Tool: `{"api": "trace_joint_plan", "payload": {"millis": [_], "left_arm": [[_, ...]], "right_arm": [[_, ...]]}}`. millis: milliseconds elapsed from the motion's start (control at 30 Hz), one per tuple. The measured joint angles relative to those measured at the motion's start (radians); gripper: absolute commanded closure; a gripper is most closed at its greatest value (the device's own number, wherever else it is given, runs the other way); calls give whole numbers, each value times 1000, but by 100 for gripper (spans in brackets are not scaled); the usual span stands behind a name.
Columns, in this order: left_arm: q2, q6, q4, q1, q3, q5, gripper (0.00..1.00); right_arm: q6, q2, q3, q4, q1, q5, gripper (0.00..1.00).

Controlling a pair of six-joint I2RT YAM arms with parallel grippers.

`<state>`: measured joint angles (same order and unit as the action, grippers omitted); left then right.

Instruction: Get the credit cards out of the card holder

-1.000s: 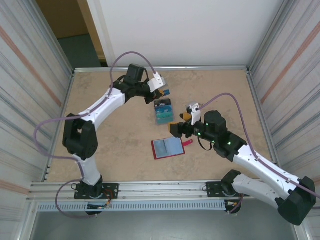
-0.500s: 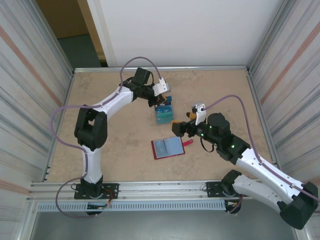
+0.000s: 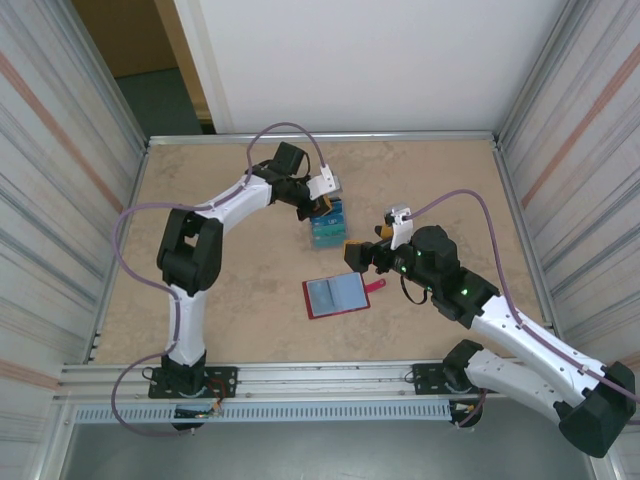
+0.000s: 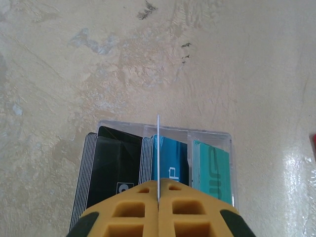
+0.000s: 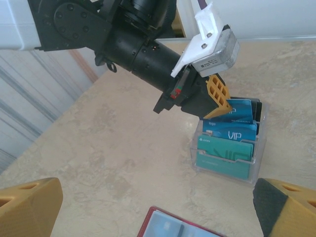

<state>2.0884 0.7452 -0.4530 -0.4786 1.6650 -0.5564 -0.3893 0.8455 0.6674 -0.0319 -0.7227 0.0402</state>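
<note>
Lighting is diffuse and comes from overhead. In the top view we see the table [image 3: 230, 290] evenly bright, with only soft, pale shadows beneath both arms. The back wall [image 3: 380, 60] is close to washed out.

Left wrist: we log a glare patch on the surface to the right of the left gripper [image 4: 158, 190]. The credit card [image 4: 158, 148] it pinches reads as a crisp pale line.

Right wrist: the right gripper [image 5: 157, 207] has blurred fingertips [image 5: 29, 205]. The clear card box [image 5: 260, 133] ahead of it is sharp, with faint reflections.
</note>
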Motion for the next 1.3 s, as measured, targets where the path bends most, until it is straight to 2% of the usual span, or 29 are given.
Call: {"api": "trace_joint_plan", "payload": {"millis": [400,533,600,933,1033,1067,1233,1300], "left_arm": [[34,-1,-7,0,5,0,99],[34,-8,-7,0,5,2,88],[34,-16,-7,0,5,10,79],[10,-39,-12,0,4,43,76],[-47,-58,1,0,-23,58,63],[-80,-71,12,0,-48,65,54],[-283,-151,111,0,-232,133,33],[-368,-191,158,0,-322,171,15]], "right_arm": [[-3,-2,0,0,0,-14,1],[-4,-2,0,0,0,-14,1],[-4,-2,0,0,0,-14,1],[-19,17,0,-13,-7,-18,1],[-22,35,0,-32,-20,-37,1],[-24,43,0,-38,-26,-48,1],[-43,106,24,-97,-52,-105,16],[-55,146,48,-130,-68,-134,24]]}}
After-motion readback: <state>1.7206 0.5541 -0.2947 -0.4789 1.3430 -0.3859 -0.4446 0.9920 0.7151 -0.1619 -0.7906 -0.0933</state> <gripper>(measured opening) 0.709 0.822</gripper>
